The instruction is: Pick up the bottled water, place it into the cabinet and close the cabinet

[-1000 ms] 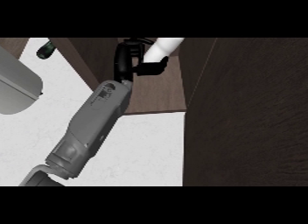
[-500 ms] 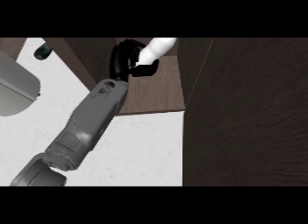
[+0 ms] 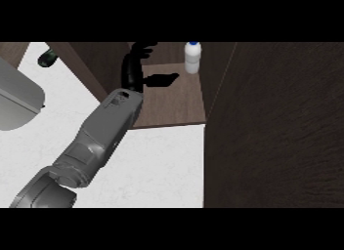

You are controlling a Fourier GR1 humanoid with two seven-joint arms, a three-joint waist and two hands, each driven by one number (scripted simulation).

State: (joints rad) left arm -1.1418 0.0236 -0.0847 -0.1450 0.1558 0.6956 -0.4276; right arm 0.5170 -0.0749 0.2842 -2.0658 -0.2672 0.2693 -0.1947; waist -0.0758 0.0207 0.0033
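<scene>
The bottled water stands upright on the brown cabinet shelf, near the shelf's far right corner, just beside the dark cabinet door that fills the right part of the view. Its long axis runs vertically, with the blue cap at the top, pointing toward the upper edge of the view, and the white body below it. One grey forearm comes in from the lower left and reaches diagonally up over the white counter to the shelf's front edge; which arm it is cannot be told for certain from this view, though it enters on the left side. Its black hand sits over the left part of the shelf, fingers spread and mostly straight, the thumb stretched out toward the bottle. The hand holds nothing and is apart from the bottle, with a stretch of bare shelf between them. A grey rounded appliance shows at the counter's left edge, and a small dark object lies near the far left corner. The other hand does not show.
</scene>
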